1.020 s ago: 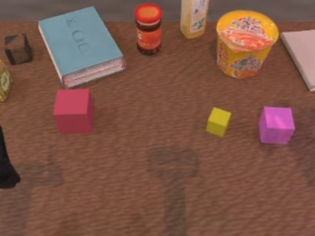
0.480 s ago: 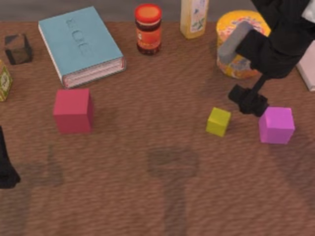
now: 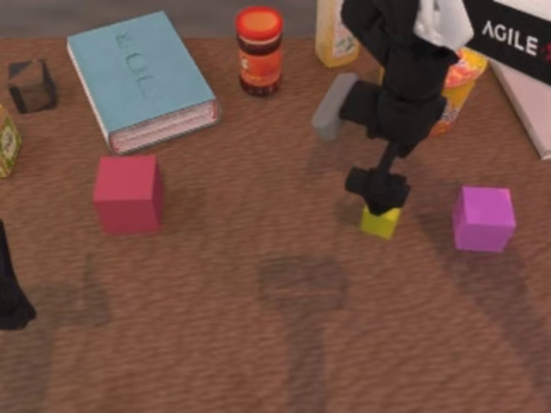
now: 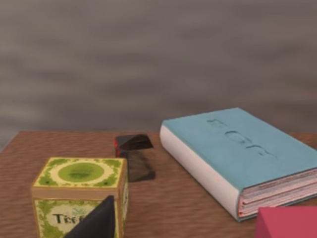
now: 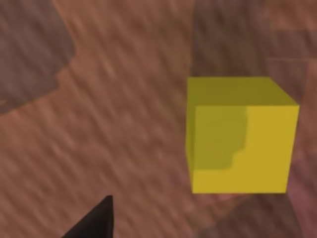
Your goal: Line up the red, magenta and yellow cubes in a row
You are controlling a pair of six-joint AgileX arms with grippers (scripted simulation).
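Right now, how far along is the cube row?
Done: nothing lined up. The red cube sits far left; the yellow cube and magenta cube sit apart on the right.
In hand: the right gripper is above the yellow cube, no grasp visible.
Left: grasp and place all three cubes. The left gripper is parked at the table's left edge.

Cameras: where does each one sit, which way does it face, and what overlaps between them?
Top view: overhead, looking down on the wooden table; right gripper above the small mustard-yellow cube, left gripper parked at the left edge.
Left wrist view: low, facing the light-blue hardcover book; one dark fingertip shows.
Right wrist view: close above the yellow cube; one fingertip shows.
Shared: cube, book.
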